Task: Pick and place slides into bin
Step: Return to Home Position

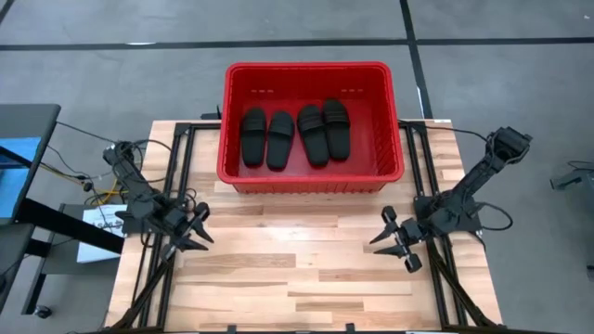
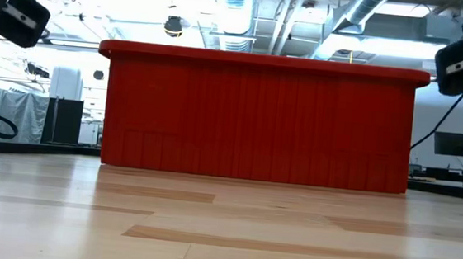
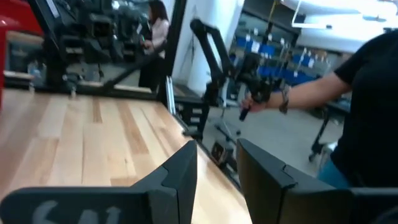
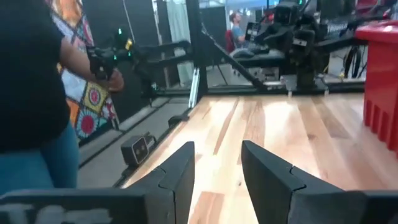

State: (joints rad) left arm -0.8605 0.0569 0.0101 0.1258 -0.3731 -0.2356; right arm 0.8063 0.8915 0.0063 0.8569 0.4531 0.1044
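Observation:
Several black slides [image 1: 295, 135] lie side by side on the floor of the red bin [image 1: 239, 172], which stands at the table's far middle and fills the low view [image 2: 257, 119]. My left gripper [image 1: 197, 229] is open and empty over the table's left side, its fingers showing in the left wrist view [image 3: 214, 177]. My right gripper [image 1: 396, 239] is open and empty over the table's right side, its fingers showing in the right wrist view [image 4: 214, 177].
The wooden table [image 1: 297, 269] lies bare in front of the bin. A person [image 3: 367, 106] stands beyond the table's edge holding a hand controller; the same person shows in the right wrist view [image 4: 37, 93]. Black frame rails [image 1: 176, 167] run along both table sides.

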